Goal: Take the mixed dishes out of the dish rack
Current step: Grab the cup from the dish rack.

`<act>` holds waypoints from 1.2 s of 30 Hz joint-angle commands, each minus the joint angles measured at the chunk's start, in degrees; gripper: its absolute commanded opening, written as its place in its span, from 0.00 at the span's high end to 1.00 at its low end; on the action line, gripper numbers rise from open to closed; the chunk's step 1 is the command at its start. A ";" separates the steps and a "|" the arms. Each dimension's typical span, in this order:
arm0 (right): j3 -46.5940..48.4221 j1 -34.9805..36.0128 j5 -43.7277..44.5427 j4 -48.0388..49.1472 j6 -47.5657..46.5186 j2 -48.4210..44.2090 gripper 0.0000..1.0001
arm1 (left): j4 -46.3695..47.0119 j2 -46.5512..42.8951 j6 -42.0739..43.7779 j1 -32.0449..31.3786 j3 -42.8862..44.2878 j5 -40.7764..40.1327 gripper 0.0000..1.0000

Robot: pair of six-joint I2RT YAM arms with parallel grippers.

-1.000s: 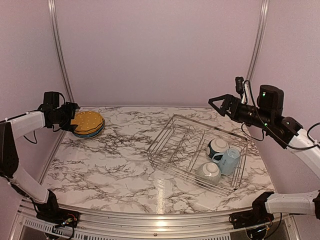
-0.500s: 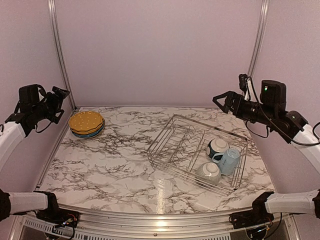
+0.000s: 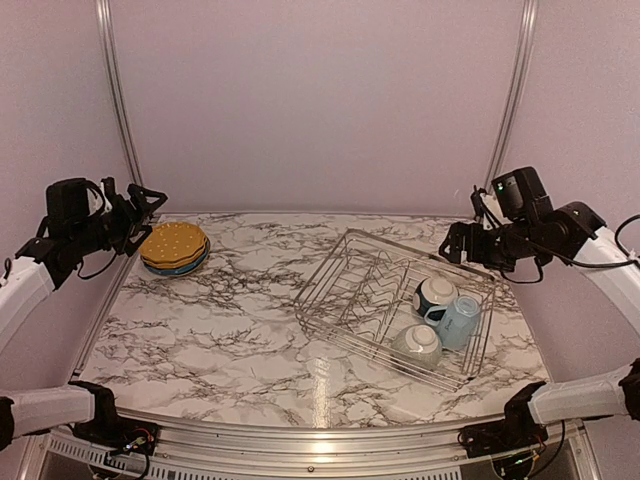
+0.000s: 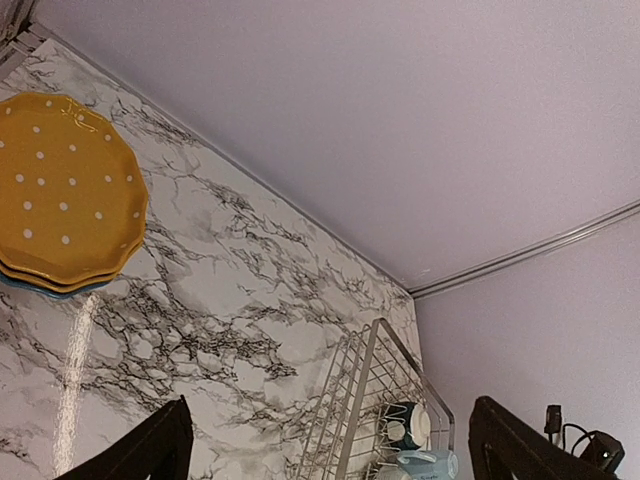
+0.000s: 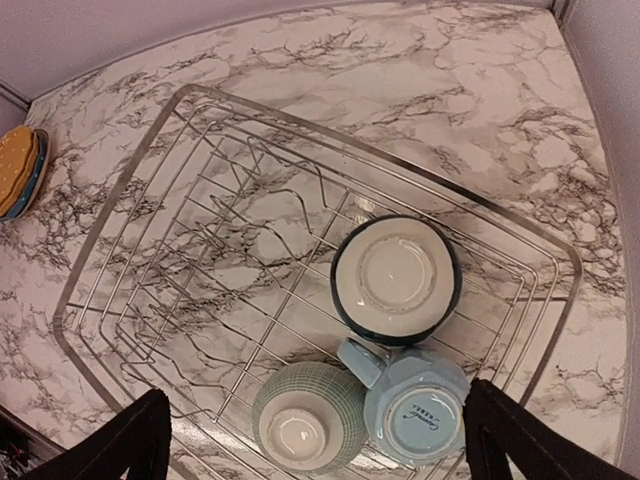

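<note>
Looking at a marble-look table [image 3: 220, 320] boxed in by plain lilac walls. Can't count the plates: just a stack [image 3: 174, 247] in the far left corner, yellow dotted on top, blue edge underneath (anything lower is hidden). Over in the dish rack [image 3: 350, 290], right of centre: a dark-rimmed bowl [image 5: 396, 280] and a green-patterned bowl [image 5: 305, 415], both upside down, plus the light blue mug [image 5: 418, 405] snug beside them. Seeing the left gripper [image 4: 330, 445] spread wide near the stack, gripping nothing. Same deal for the right gripper [image 5: 318, 425], wide and empty above the rack.

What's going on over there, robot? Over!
Left gripper and right gripper open, empty. Plates stacked far left. Mug, dark bowl, green bowl bottom-up in rack. Nothing blocking.
</note>
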 commanded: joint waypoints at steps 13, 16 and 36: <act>-7.85 -0.67 7.91 -5.86 4.04 4.57 0.02 | 4.71 6.38 3.14 -14.27 0.97 -2.39 0.01; -8.87 -0.69 7.16 -4.47 1.90 5.27 0.02 | 4.92 6.85 3.20 -15.00 0.77 -2.26 0.01; -15.42 -0.73 7.69 -0.21 -0.33 11.20 0.01 | 6.23 9.01 2.63 -16.65 0.95 -0.75 0.01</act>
